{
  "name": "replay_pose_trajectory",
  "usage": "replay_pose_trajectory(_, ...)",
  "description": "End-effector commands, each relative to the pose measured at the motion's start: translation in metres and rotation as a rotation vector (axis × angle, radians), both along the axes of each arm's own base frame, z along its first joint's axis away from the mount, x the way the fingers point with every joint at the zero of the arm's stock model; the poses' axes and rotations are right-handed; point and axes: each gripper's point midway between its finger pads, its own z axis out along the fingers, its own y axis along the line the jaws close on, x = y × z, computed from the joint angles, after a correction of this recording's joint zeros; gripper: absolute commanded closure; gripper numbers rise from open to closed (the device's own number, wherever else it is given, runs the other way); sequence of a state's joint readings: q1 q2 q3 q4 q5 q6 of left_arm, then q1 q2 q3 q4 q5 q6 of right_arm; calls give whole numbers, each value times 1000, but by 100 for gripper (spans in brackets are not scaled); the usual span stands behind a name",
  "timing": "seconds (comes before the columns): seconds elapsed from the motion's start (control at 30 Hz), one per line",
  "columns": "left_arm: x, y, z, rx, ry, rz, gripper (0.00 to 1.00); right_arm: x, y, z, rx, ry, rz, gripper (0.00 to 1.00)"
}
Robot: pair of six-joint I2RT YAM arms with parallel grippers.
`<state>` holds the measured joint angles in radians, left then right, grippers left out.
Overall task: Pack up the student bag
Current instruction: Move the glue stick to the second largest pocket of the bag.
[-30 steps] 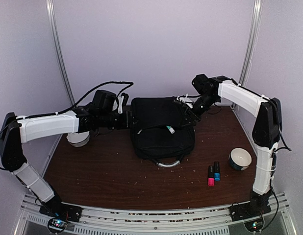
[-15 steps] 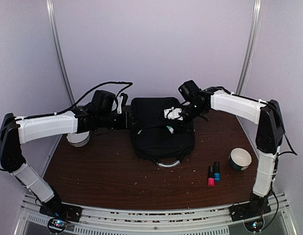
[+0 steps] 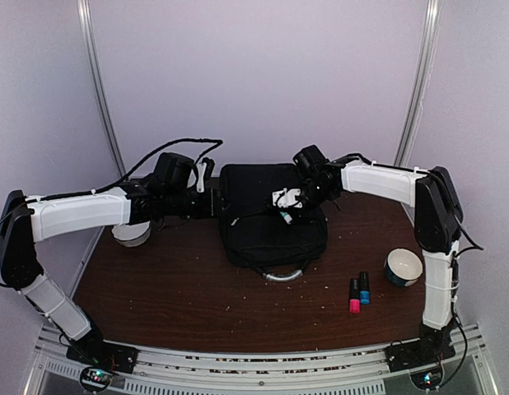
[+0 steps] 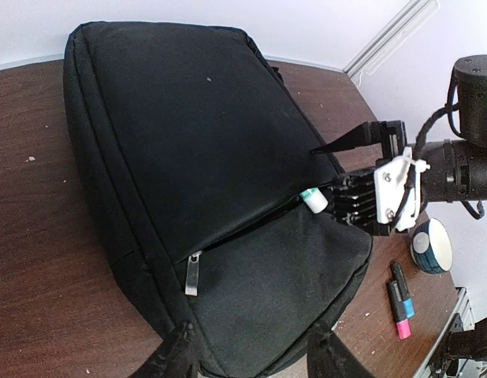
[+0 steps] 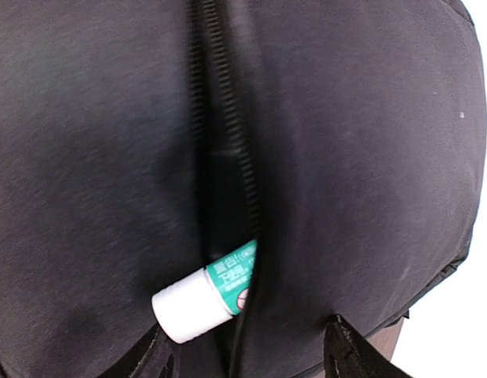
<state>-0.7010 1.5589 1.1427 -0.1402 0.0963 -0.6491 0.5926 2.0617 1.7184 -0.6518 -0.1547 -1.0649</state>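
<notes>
The black student bag point(image 3: 267, 226) lies flat at the table's middle back. A green and white tube point(image 3: 285, 217) sticks halfway out of its unzipped front pocket. My right gripper point(image 3: 289, 206) hovers over the bag at the tube. In the right wrist view the gripper point(image 5: 247, 354) is open, with the tube point(image 5: 208, 295) lying just ahead between its fingertips. My left gripper point(image 3: 215, 197) is at the bag's left edge. In the left wrist view this gripper point(image 4: 247, 358) is open, its fingertips straddling the bag's point(image 4: 204, 142) near end. The zip pull point(image 4: 192, 273) lies at the pocket's closed end.
A pink marker point(image 3: 354, 296) and a blue marker point(image 3: 364, 288) lie at the front right, next to a white bowl point(image 3: 403, 266). A white cup point(image 3: 131, 234) stands under the left arm. The bag's grey loop handle point(image 3: 279, 276) points to the front. Crumbs dot the table.
My right gripper has swung left from the bag's back right corner to over the tube in the pocket. The left arm, bag and tube have not moved.
</notes>
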Motion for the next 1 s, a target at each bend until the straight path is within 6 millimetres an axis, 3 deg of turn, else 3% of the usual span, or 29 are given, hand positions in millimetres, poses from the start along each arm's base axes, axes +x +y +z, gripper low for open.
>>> replay_pose_trajectory(0.0, 4, 2, 9, -21, -21, 14, 51, 33, 10, 18, 65, -104, -84, 39)
replay_pose_trajectory(0.33, 4, 4, 8, -8, -21, 21, 50, 64, 31, 38, 236, -181, -195, 40)
replay_pose_trajectory(0.53, 4, 4, 6, -2, -19, 20, 50, 91, 18, 60, 403, -324, -431, 41)
replay_pose_trajectory(0.8, 4, 4, 6, -5, -17, 18, 50, 99, 5, 54, 483, -344, -607, 40)
replay_pose_trajectory(0.97, 3, 5, 6, -6, -16, 19, 50, 76, 17, 60, 535, -214, -544, 40)
